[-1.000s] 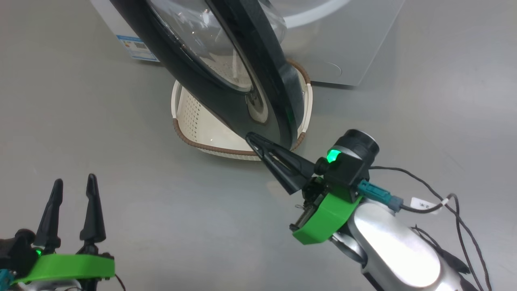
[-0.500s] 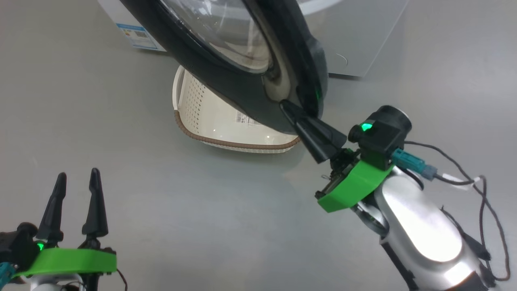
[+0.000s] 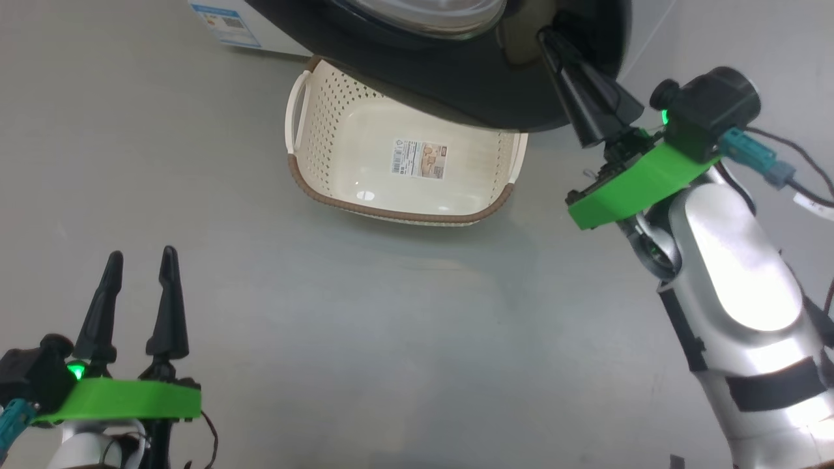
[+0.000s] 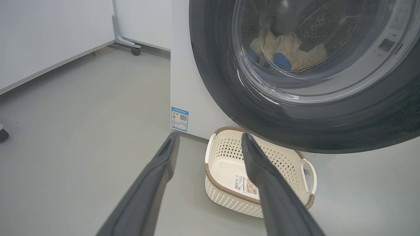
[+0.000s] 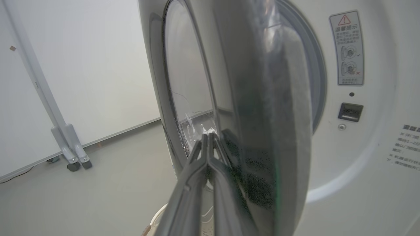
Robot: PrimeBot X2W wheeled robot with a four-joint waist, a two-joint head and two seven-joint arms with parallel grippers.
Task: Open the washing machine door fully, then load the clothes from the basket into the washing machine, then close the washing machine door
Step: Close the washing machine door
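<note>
Washing machine door [image 3: 423, 91], round, glossy black rim, glass bowl: ajar over the empty cream perforated basket [image 3: 391, 212] on the floor [image 3: 391, 326]. Pale yellow clothes [image 4: 288, 49] sit in the drum [image 4: 328, 26]. Closing step, likely. Right claw [image 3: 546, 36] pinched together, tip against the door; left claw [image 3: 142, 255] spread, idle. Next: push until latched.

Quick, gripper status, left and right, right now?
Left gripper: open, holding nothing.
Right gripper: shut, gripping nothing, its tip against the washing machine door.
</note>
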